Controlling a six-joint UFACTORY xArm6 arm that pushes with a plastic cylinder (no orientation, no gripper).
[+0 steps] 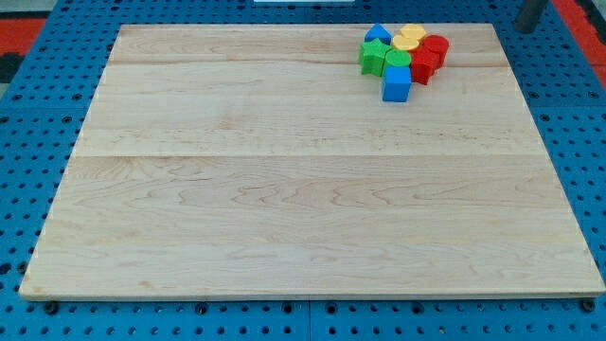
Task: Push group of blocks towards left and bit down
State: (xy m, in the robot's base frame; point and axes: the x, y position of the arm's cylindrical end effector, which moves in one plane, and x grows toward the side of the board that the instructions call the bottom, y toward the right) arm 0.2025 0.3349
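A tight group of blocks sits near the top right of the wooden board. It holds a blue block at the top left, a yellow block, a red cylinder, a green star-like block, a second green block, a red block and a blue cube at the bottom. My tip shows at the view's top right corner, beyond the board's right edge. It is up and to the right of the group and apart from every block.
The board lies on a blue perforated table. Red surfaces show at the view's top left and top right corners.
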